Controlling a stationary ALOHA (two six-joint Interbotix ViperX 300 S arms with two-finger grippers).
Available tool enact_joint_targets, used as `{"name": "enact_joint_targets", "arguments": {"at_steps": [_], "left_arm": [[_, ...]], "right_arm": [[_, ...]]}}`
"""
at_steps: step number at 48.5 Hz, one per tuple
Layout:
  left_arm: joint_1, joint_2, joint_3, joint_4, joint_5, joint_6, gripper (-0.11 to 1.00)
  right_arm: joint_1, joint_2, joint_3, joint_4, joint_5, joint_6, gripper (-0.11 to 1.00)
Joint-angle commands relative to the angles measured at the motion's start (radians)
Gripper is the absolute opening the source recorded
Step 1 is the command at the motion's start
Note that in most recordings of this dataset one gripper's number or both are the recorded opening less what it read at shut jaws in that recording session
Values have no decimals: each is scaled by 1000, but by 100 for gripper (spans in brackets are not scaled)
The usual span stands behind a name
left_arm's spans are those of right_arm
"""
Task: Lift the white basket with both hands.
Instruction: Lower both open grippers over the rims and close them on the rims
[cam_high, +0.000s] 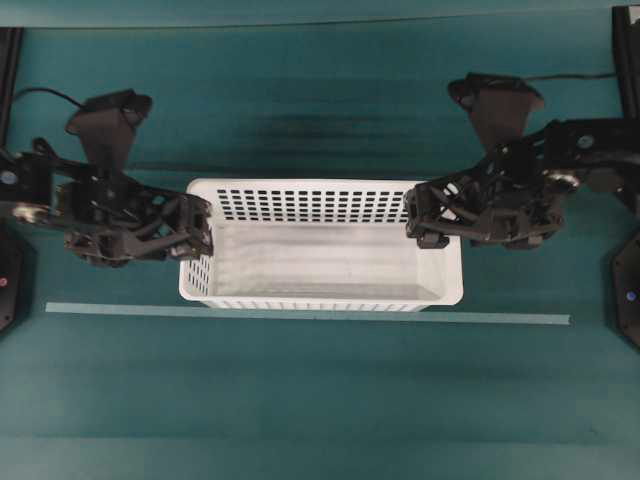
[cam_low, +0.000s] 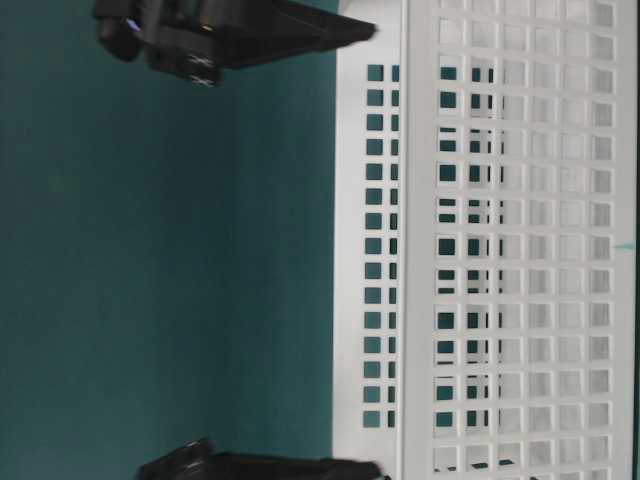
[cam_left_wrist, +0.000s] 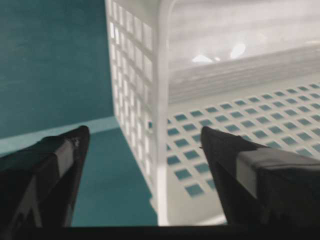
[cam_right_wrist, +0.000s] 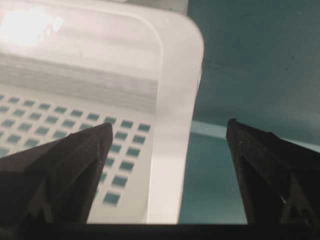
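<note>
The white basket (cam_high: 320, 245) sits mid-bench (cam_high: 320, 400), just behind a pale tape strip (cam_high: 300, 315). At its 9 o'clock end, the left gripper (cam_high: 203, 232) straddles the rim with jaws apart, 1 finger inside, 1 outside. At 3 o'clock, the right gripper (cam_high: 418, 218) straddles its end wall likewise, spread wide, nothing clamped.

white basket (cam_high: 320, 262) | perforated walls | upright | hands straddling both end rims
</note>
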Motion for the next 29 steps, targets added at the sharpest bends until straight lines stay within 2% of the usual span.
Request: {"name": "enact_joint_targets", "arguments": {"at_steps": [1, 14, 29], "left_arm": [[0, 48, -5, 6, -26, -2, 90], [2, 137, -3, 6, -114, -2, 90], [3, 170, -2, 6, -137, -2, 90]], "right_arm": [[8, 44, 17, 2, -38, 12, 94], [21, 100, 92, 2, -216, 64, 94], [23, 117, 92, 2, -236, 69, 94]]}}
